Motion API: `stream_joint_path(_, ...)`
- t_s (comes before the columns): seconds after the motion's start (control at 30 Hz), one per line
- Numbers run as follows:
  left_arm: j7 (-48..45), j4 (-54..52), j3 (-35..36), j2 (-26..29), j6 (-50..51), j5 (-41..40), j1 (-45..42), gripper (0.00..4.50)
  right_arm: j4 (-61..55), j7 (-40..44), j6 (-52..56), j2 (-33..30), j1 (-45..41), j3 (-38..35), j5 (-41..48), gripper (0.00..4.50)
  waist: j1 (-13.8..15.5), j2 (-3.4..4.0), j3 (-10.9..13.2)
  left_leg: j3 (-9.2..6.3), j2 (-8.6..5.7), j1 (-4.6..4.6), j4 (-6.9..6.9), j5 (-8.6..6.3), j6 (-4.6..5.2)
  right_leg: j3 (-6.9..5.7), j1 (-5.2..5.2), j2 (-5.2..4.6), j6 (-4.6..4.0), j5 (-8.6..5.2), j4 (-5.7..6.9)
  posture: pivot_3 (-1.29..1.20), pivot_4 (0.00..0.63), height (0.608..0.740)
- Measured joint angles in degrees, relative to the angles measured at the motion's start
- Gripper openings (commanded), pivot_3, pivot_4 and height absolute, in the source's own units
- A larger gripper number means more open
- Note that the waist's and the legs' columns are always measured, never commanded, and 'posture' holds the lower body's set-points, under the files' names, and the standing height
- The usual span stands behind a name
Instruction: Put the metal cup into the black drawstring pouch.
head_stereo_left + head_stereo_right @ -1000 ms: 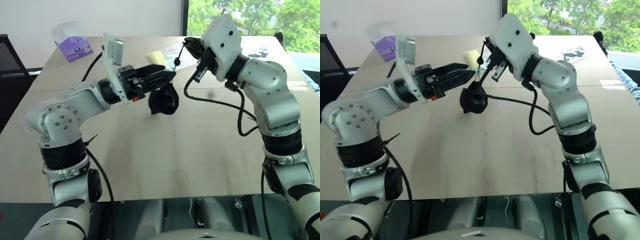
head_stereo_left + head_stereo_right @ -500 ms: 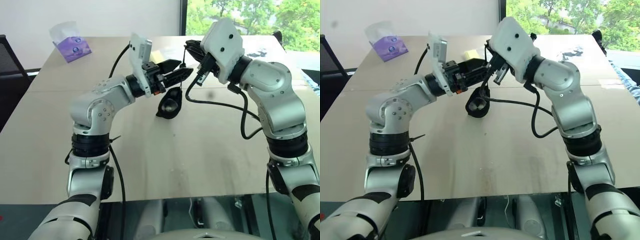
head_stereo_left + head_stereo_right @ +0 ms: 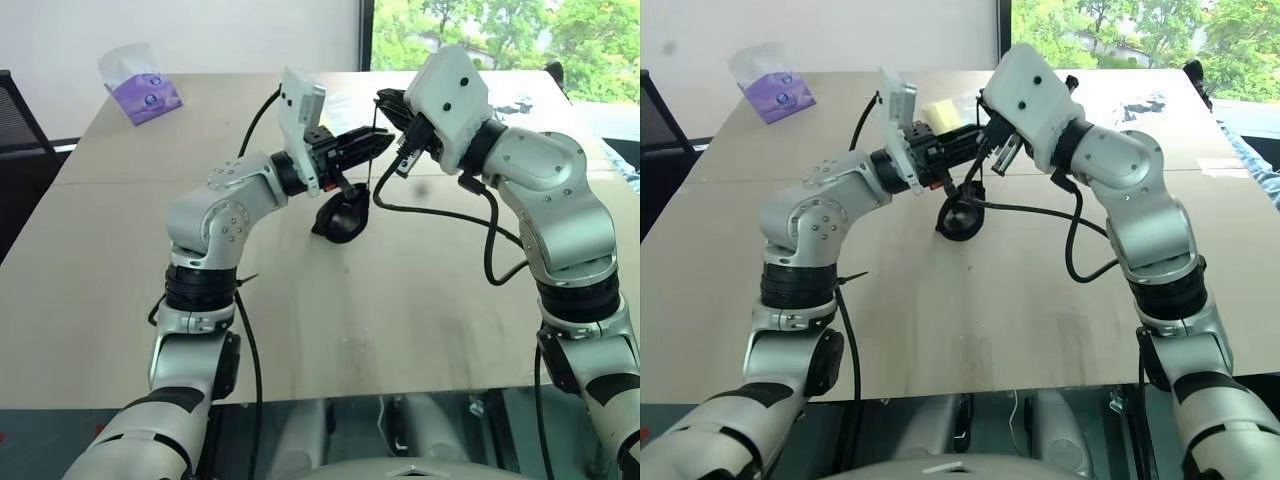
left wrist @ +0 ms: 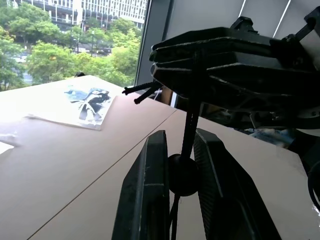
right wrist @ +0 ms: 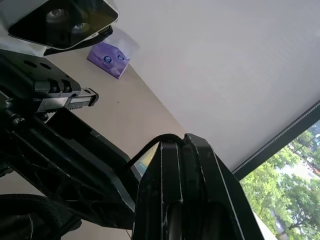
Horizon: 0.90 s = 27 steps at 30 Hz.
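You're in an office or meeting room: a big pale wooden table, a purple tissue box at its far left, a black chair at left, and a window far right showing trees.

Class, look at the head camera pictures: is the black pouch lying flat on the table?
No. The pouch hangs above the table by its cord, held up between the two grippers.

- Left claw, upper centre of the frame, fingers nearly closed, seemingly pinching a cord.
- Right claw, just beside it, fingers pressed together.
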Motion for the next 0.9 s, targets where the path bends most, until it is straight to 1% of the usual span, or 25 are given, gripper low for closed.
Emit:
stream_joint_path(0.07, -0.11, 0.79, -1.40, 0.74, -0.43, 1.86, 0.48, 0.20, 0.64, -1.57, 0.81, 0.54, 0.01, -1.05, 0.25, 0.00, 0.00, 0.00, 0.00, 0.00, 0.00, 0.01, 0.00, 0.00, 0.00, 0.00, 0.01, -0.01, 0.00, 0.00, 0.00, 0.00, 0.150, 0.740)
stream_joint_path(0.13, 0.06, 3.65, -4.31, 2.65, -1.20, 5.81, 2.92, 0.20, 5.38, -6.49, 1.12, 1.10, 0.08, -6.02, -0.12, 0.00, 0.02, 0.01, -0.02, 0.02, -0.02, 0.10, 0.00, 0.00, 0.01, 0.01, 0.09, 0.01, 0.00, 0.00, 0.03, 0.00, 0.150, 0.740)
stream_joint_path(0.2, 0.00, 6.56, -5.78, 4.27, -1.21, 8.07, 6.57, 0.20, 12.96, -10.72, -0.18, -2.54, 2.00, -10.00, -2.22, 0.00, 0.31, 0.00, -0.01, 0.01, -0.06, 0.06, 0.01, -0.02, 0.07, -0.02, 0.09, 0.01, 0.00, 0.00, 0.01, 0.00, 0.150, 0.740)
stream_joint_path(0.27, -0.69, 6.35, -6.37, 4.52, -1.55, 8.45, 7.08, 0.20, 19.12, -12.28, -1.06, -2.86, 5.30, -10.35, -2.48, 0.00, 0.65, -0.10, 0.06, -0.04, -0.03, -0.01, 0.03, -0.03, 0.10, 0.02, 0.07, 0.00, -0.01, 0.00, -0.01, 0.00, 0.150, 0.740)
stream_joint_path(0.33, -1.09, 4.89, -7.76, 5.00, -1.59, 8.91, 7.18, 0.20, 25.67, -13.24, -4.36, -2.85, 8.78, -10.33, -2.42, 0.00, 0.89, 0.11, 0.18, 0.07, -0.03, -0.03, -0.02, -0.01, 0.05, 0.12, -0.01, 0.00, -0.01, 0.00, 0.00, 0.00, 0.150, 0.740)
stream_joint_path(0.43, -0.86, 4.57, -9.01, 5.01, -1.91, 9.55, 7.63, 0.20, 27.61, -13.24, -7.77, -3.06, 9.62, -10.31, -2.10, 0.00, 0.60, 0.23, 0.25, 0.24, -0.01, -0.08, -0.10, 0.01, 0.02, 0.23, -0.22, 0.01, 0.00, 0.00, 0.05, 0.00, 0.150, 0.740)
stream_joint_path(0.53, 1.01, 4.46, -9.21, 4.74, -3.52, 11.18, 7.74, 0.20, 26.60, -13.21, -9.65, -3.61, 10.40, -10.34, -1.14, 0.00, 0.20, 0.24, 0.23, 0.22, 0.03, -0.06, -0.09, 0.01, 0.02, 0.21, -0.20, 0.00, 0.00, 0.00, 0.06, 0.00, 0.150, 0.740)
stream_joint_path(0.57, 2.29, 4.40, -9.22, 4.31, -5.70, 12.65, 8.41, 0.20, 25.12, -12.90, -10.00, -3.85, 12.47, -10.53, -0.43, 0.00, 0.22, 0.23, 0.22, 0.20, 0.03, -0.06, -0.09, 0.00, 0.04, 0.22, -0.18, 0.00, 0.00, 0.00, 0.05, 0.00, 0.150, 0.740)
stream_joint_path(0.63, 2.31, 4.17, -9.17, 4.34, -6.69, 13.27, 8.93, 1.23, 23.94, -12.02, -9.67, -3.85, 14.64, -10.75, 0.37, 0.00, 0.20, 0.23, 0.22, 0.23, 0.03, -0.06, -0.07, -0.01, 0.05, 0.22, -0.17, 0.01, 0.00, 0.00, 0.05, 0.00, 0.150, 0.740)
stream_joint_path(0.67, 1.69, 3.10, -8.45, 4.39, -6.06, 12.71, 9.75, 1.60, 21.80, -10.86, -8.43, -3.84, 16.88, -11.10, 1.91, 0.59, 0.13, 0.24, 0.22, 0.24, 0.03, -0.06, -0.07, -0.01, 0.06, 0.23, -0.17, 0.01, 0.00, 0.00, 0.05, 0.00, 0.150, 0.740)
stream_joint_path(0.7, 1.34, 2.06, -7.70, 4.55, -5.51, 12.01, 10.60, 2.09, 20.29, -10.21, -7.32, -3.84, 18.45, -11.48, 2.90, 0.93, 0.01, 0.24, 0.22, 0.24, 0.03, -0.05, -0.07, -0.02, 0.07, 0.24, -0.17, 0.00, 0.00, 0.00, 0.06, 0.00, 0.150, 0.740)
stream_joint_path(0.73, 1.25, 0.64, -6.94, 4.73, -4.95, 11.57, 11.47, 2.66, 18.10, -9.37, -6.07, -4.03, 20.37, -11.97, 3.95, 1.46, -0.04, 0.24, 0.22, 0.23, 0.04, -0.05, -0.07, -0.04, 0.11, 0.23, -0.17, 0.01, 0.00, 0.00, 0.06, 0.00, 0.150, 0.740)
stream_joint_path(0.77, 1.26, 0.03, -6.62, 5.01, -4.88, 11.47, 12.01, 3.02, 16.88, -8.90, -5.51, -4.18, 21.34, -12.00, 4.42, 1.83, -0.06, 0.24, 0.22, 0.22, 0.05, -0.04, -0.07, -0.06, 0.14, 0.23, -0.17, 0.00, 0.00, 0.00, 0.07, 0.00, 0.150, 0.740)
stream_joint_path(0.83, 1.78, -2.36, -5.13, 5.34, -4.68, 11.30, 13.89, 4.02, 11.76, -6.98, -3.45, -4.75, 25.05, -12.10, 6.48, 2.81, -0.12, 0.24, 0.22, 0.21, 0.08, -0.04, -0.07, -0.12, 0.24, 0.25, -0.17, 0.00, 0.00, 0.00, 0.07, 0.00, 0.150, 0.740)
stream_joint_path(0.87, 2.03, -3.93, -4.21, 5.44, -4.33, 10.85, 14.94, 4.45, 9.01, -6.30, -2.50, -4.97, 26.94, -12.48, 7.58, 3.25, -0.11, 0.24, 0.22, 0.19, 0.09, -0.05, -0.07, -0.13, 0.24, 0.25, -0.18, 0.00, 0.00, 0.00, 0.07, 0.00, 0.150, 0.740)
stream_joint_path(0.9, 2.26, -6.00, -2.88, 5.90, -3.81, 10.32, 16.32, 4.50, 5.80, -5.27, -1.43, -5.36, 29.43, -13.27, 9.21, 3.67, -0.07, 0.24, 0.23, 0.15, 0.10, -0.09, -0.08, -0.13, 0.25, 0.28, -0.17, -0.03, 0.00, 0.00, 0.03, 0.00, 0.150, 0.740)
